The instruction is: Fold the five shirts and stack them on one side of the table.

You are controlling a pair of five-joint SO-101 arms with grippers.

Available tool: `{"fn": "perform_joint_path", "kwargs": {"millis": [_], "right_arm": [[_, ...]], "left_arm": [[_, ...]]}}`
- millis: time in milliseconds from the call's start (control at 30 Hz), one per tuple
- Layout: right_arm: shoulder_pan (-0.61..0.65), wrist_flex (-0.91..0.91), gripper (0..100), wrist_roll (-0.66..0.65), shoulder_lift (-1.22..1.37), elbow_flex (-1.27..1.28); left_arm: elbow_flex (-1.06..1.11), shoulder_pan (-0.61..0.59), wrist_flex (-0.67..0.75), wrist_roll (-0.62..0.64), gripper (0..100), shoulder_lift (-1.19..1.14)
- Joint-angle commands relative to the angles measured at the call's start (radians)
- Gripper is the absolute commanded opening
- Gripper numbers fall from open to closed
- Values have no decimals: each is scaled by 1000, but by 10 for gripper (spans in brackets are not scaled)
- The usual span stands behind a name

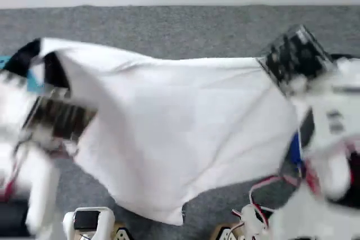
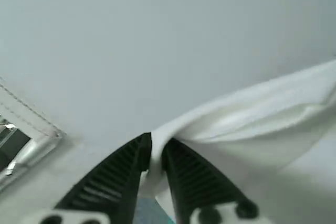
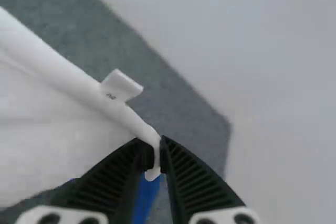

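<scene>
Grey felt covers the table (image 1: 169, 26), and we've got a white shirt (image 1: 180, 127) stretched across its middle between both arms. Left gripper (image 2: 156, 153) is clamped tight on a bunched fold at the left, and right gripper (image 3: 153, 161) is pinched shut on the edge beside the tag (image 3: 121, 87), far right. We reckon it's the spreading step. Next, lay it flat and smooth.
</scene>
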State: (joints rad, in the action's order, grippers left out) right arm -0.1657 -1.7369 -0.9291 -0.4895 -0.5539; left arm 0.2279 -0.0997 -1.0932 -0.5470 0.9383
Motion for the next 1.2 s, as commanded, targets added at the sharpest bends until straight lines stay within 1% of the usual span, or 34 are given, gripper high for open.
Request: {"fn": "perform_joint_path", "kwargs": {"millis": [0,67,200,300,433,567,667,833,1033,1167], "right_arm": [[21,168,10,3,1,299],[24,326,10,29,1,436],[45,625,10,26,2,671],[61,829,10,-12,4,824],[64,1079,10,-55,50,944],[56,1262,10,-63,173,905],[56,1333,10,-71,285,815],[56,1348,10,-98,487,595],[47,1340,10,-98,670,342],[48,1336,10,-98,734,264]], "left_arm": [[133,3,212,-9,14,-114],[170,3,305,-9,14,-203],[163,3,460,-6,14,-423],[117,3,545,-6,14,-592],[-4,5,588,-6,14,-795],[-177,5,588,-6,14,-985],[-329,5,585,-6,14,-1114],[-564,5,577,-6,14,-1293],[-805,6,462,-6,14,-1433],[-926,15,381,-6,14,-1494]]}}
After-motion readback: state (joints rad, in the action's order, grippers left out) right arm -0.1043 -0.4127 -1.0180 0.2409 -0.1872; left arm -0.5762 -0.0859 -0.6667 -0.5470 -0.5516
